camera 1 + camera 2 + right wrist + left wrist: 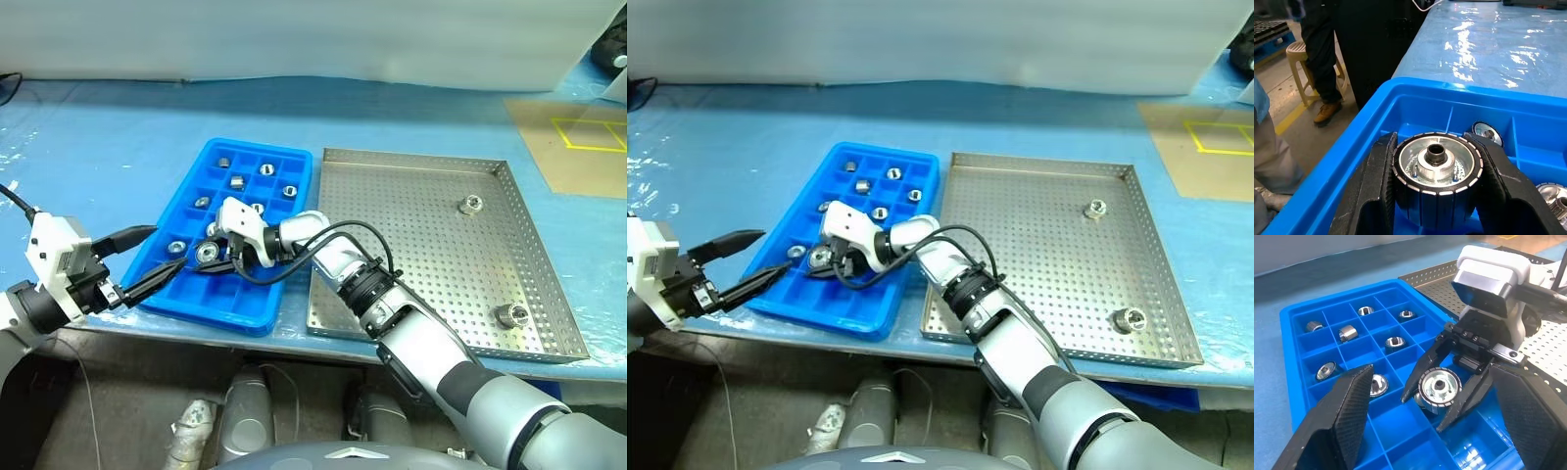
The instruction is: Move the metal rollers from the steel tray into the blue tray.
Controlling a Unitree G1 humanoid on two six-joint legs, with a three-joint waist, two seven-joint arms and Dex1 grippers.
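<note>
Over the blue tray [192,294] at 7 o'clock, right jaws [1442,394] clench a roller [1439,387]; left jaws [137,262], spread wide nearby, risk a bump that drops it outside its compartment.

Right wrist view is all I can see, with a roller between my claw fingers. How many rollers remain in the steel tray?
Observer: Two metal rollers remain in the steel tray: one near its far side, one near its near right corner.
Operator: Where is the left claw?
Observer: The left claw is open beside the blue tray's near left edge, pointing toward the right claw.
Operator: How full is the blue tray?
Observer: Several compartments hold rollers; the nearest row looks empty.
</note>
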